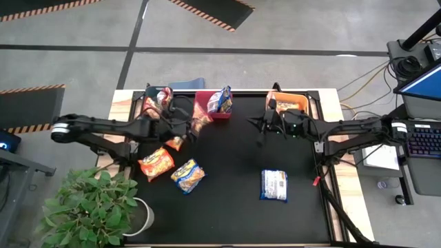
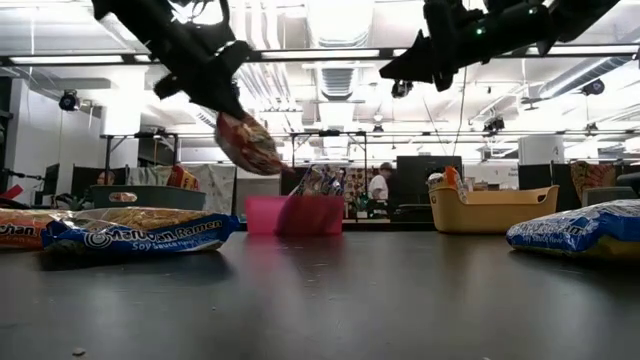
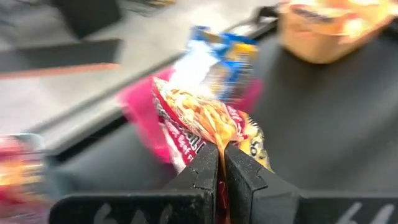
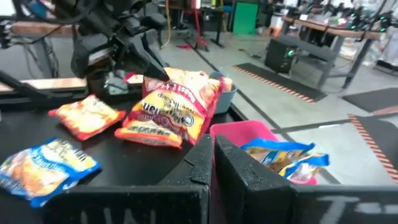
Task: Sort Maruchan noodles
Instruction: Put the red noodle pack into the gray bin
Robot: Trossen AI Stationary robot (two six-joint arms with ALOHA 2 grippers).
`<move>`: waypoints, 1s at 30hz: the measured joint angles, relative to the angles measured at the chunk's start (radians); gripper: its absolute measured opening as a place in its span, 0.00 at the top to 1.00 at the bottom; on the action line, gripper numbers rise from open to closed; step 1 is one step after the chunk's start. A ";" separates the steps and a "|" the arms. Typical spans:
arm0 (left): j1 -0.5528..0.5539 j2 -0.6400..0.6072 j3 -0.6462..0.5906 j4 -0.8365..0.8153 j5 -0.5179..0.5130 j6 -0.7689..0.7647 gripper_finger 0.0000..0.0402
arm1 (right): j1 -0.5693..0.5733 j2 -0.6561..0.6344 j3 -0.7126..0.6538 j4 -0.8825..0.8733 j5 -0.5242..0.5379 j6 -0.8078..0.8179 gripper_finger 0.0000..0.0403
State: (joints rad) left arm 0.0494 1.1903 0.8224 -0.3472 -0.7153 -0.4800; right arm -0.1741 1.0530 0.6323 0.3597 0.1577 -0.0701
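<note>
My left gripper (image 1: 195, 128) is shut on a red-orange noodle packet (image 2: 248, 143) and hangs in the air just on the near-left side of the red bin (image 1: 207, 110). A blue-and-yellow packet (image 1: 220, 100) stands in that bin. More packets lie flat on the black mat: an orange one (image 1: 157, 163), a blue-and-yellow one (image 1: 188, 175), a small orange one (image 1: 176, 142) and a silver-white and blue one (image 1: 274, 184). My right gripper (image 1: 264, 125) is shut and empty, raised near the orange bin (image 1: 293, 102). My left gripper pinches the red-orange packet between its two fingers at a crinkled end edge (image 3: 219, 138). The fingers slant down from the table's left side. The packet is lifted clear of the mat and hangs tilted below the fingertips (image 2: 222, 100).
A dark grey bin (image 1: 157, 96) with packets in it stands at the far left corner of the mat. A potted plant (image 1: 89, 207) sits at the near left corner. The middle of the mat between the packets (image 1: 234, 165) is bare.
</note>
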 joint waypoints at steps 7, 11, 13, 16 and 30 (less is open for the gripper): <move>0.002 -0.014 0.069 -0.310 -0.277 -0.023 1.00 | -0.046 0.009 0.000 0.028 0.000 -0.009 0.98; 0.022 -0.014 0.165 -0.571 -0.329 -0.091 1.00 | -0.072 0.010 0.000 0.041 0.000 -0.012 0.98; 0.043 -0.015 0.207 -0.682 -0.360 -0.117 1.00 | -0.089 0.009 0.000 0.059 0.000 -0.025 0.98; 0.085 -0.015 0.232 -0.770 -0.408 -0.128 1.00 | -0.112 0.011 0.000 0.074 0.000 -0.036 0.98; 0.467 0.023 0.177 -0.747 -0.456 0.120 1.00 | -0.151 0.012 0.000 0.020 0.000 -0.050 0.98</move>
State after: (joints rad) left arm 0.5160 1.2137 0.9994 -1.0940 -1.1713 -0.3596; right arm -0.3248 1.0653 0.6323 0.3798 0.1581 -0.1203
